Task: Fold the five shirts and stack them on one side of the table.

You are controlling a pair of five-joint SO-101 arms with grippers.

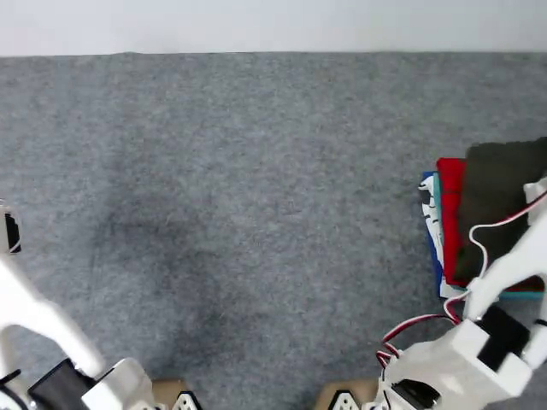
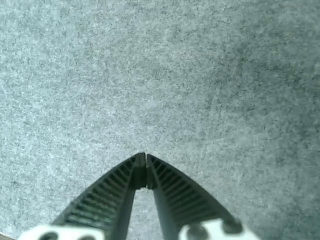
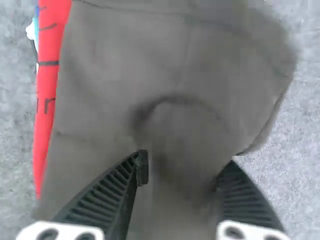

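Right end effector (image 3: 182, 167) hangs low over a folded dark shirt (image 3: 165, 75), its two ribbed black fingers (image 3: 131, 175) spread wide apart on either side of a soft ridge in the cloth. Whether the tips press into the fabric cannot be told from the wrist view. Left end effector (image 2: 145, 159) sits over bare grey tabletop (image 2: 225, 75) with its fingers brought together, tips meeting and nothing between them.

From above, the white right arm (image 1: 504, 282) leans in from the near edge toward the tabletop's right side, with red and white cables (image 1: 419, 329) looping beside it. The white left arm (image 1: 43, 320) stands at the near left corner, well apart from the clothing.

Beyond the right arm lies the stack (image 1: 479, 222) at the right edge of the tabletop. The dark shirt is on top, a red shirt (image 1: 450, 213) pokes out along one side beneath it, and pale and blue edges (image 1: 432, 248) show lower down. How many garments the stack holds cannot be counted.

Grey felt runs on to a pale wall (image 1: 273, 26) at the far side.
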